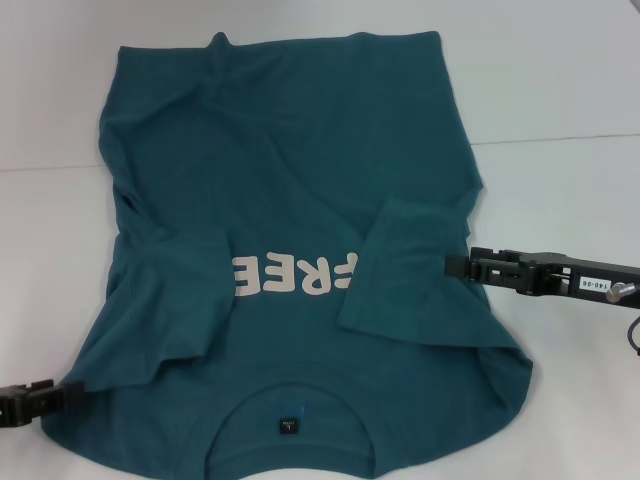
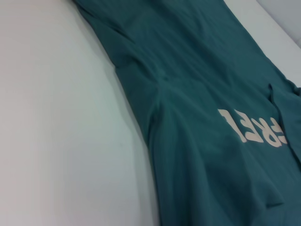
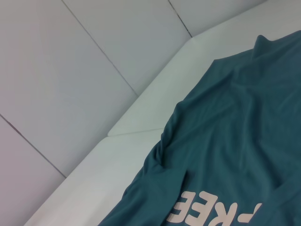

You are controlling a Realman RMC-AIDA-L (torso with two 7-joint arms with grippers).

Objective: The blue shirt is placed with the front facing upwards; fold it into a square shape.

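Observation:
The blue shirt (image 1: 280,180) lies flat on the white table, front up, collar toward me, with a small dark neck label (image 1: 287,424). Its pale lettering (image 1: 290,275) reads upside down. Both short sleeves are folded inward over the body: one (image 1: 165,300) on the left, one (image 1: 410,270) on the right, covering the end of the lettering. My right gripper (image 1: 452,266) sits at the outer edge of the right sleeve. At the shirt's lower left edge, by the shoulder, is my left gripper (image 1: 68,393). The wrist views show the shirt (image 2: 211,70) (image 3: 244,122) from each side.
The white table (image 1: 560,200) extends beyond the shirt on both sides. Its far edge meets a pale panelled wall (image 3: 70,70) behind the shirt's hem. Bare tabletop (image 2: 56,117) lies to the left of the shirt.

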